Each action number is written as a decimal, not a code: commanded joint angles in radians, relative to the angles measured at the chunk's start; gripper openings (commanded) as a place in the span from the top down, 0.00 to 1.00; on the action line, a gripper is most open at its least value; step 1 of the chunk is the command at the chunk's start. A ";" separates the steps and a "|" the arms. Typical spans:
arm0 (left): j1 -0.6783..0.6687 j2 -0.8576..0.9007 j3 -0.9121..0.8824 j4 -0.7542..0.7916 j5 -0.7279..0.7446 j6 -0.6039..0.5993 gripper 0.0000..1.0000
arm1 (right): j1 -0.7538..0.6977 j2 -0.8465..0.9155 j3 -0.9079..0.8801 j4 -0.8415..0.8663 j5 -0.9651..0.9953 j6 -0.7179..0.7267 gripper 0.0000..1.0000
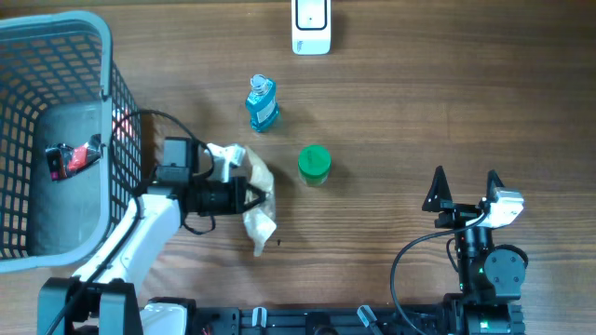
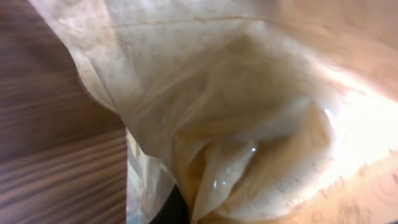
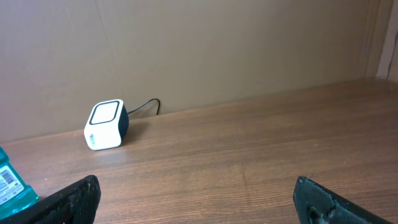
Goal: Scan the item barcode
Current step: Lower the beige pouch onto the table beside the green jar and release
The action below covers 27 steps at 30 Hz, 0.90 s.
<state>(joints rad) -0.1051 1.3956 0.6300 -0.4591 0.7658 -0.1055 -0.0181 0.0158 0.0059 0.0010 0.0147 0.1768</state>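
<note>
Overhead, a grey plastic mesh basket sits at the far left of the brown wooden table, with a small red and black packet lying on its floor. Just right of the basket, the white left arm reaches across the table. The left gripper is clenched on a crumpled beige translucent plastic pouch, which hangs from the jaws towards the near edge.

The left wrist view is almost filled by that pouch. Its wrinkled film sits close to the lens, and only a strip of table shows at the left. No barcode can be made out on it.

Between the pouch and the back of the table stands a blue plastic mouthwash bottle with a white label. A round green-lidded jar stands just right of the pouch, apart from it. Beyond both, at the far edge, sits the white box-shaped barcode scanner, well apart from the held pouch.

In the right wrist view the scanner rests against a plain beige wall with a dark cable behind it, and the bottle's edge shows at the left border.

At the right, the right gripper hangs released with its black fingers spread wide over bare wood, holding nothing.
</note>
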 commanded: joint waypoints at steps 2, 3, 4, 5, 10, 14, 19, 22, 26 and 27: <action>-0.076 0.008 -0.012 0.091 -0.011 -0.068 0.96 | 0.004 -0.006 -0.001 0.005 -0.016 -0.018 0.00; -0.083 0.008 -0.012 0.097 -0.023 -0.077 0.96 | 0.004 -0.006 -0.001 0.005 -0.016 -0.018 0.00; -0.085 0.008 -0.012 0.103 -0.034 -0.093 0.96 | 0.004 -0.006 -0.001 0.005 -0.016 -0.018 0.00; -0.085 0.008 -0.012 0.111 -0.037 -0.106 0.96 | 0.004 -0.006 -0.001 0.005 -0.016 -0.018 0.00; -0.085 0.008 -0.012 0.117 -0.076 -0.114 0.00 | 0.004 -0.006 -0.001 0.005 -0.016 -0.018 0.00; -0.085 0.008 -0.012 0.119 -0.132 -0.115 0.00 | 0.004 -0.006 -0.001 0.005 -0.016 -0.018 0.00; -0.085 0.008 -0.011 0.119 -0.147 -0.116 0.00 | 0.004 -0.006 -0.001 0.005 -0.016 -0.018 0.00; -0.085 -0.001 -0.006 0.119 -0.147 -0.147 0.00 | 0.004 -0.006 -0.001 0.005 -0.016 -0.018 0.00; -0.085 -0.037 0.033 0.108 -0.151 -0.198 0.00 | 0.004 -0.006 -0.001 0.005 -0.016 -0.018 0.00; -0.086 -0.056 0.052 0.103 -0.151 -0.202 0.00 | 0.004 -0.006 -0.001 0.005 -0.016 -0.018 0.00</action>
<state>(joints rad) -0.1883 1.3914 0.6289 -0.3477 0.6289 -0.2581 -0.0181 0.0158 0.0059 0.0010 0.0147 0.1768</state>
